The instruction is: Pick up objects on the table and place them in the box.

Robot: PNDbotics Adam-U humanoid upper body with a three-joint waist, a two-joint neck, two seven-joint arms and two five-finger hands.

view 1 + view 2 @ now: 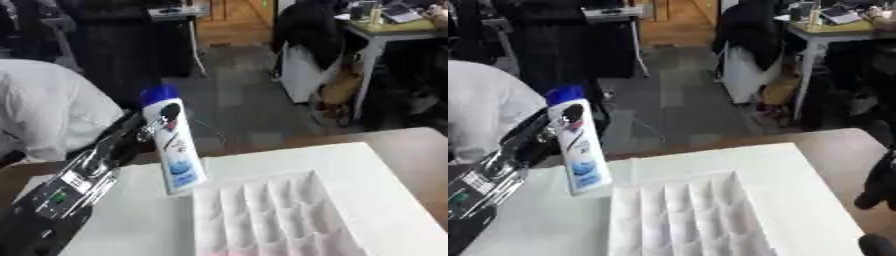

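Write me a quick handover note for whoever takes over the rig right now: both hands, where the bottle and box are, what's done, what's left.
Left hand: curled round the white bottle with the blue cap, held upright in the air at the white box's left edge.
Right hand: idle at the right edge; fingers unclear.
Done: bottle picked up.
Left: carry it over the box's divided compartments and release. No item is visible inside yet.

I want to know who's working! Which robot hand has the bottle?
The left hand: its fingers wrap the white bottle with the blue cap. The right hand, at the right edge, holds nothing.
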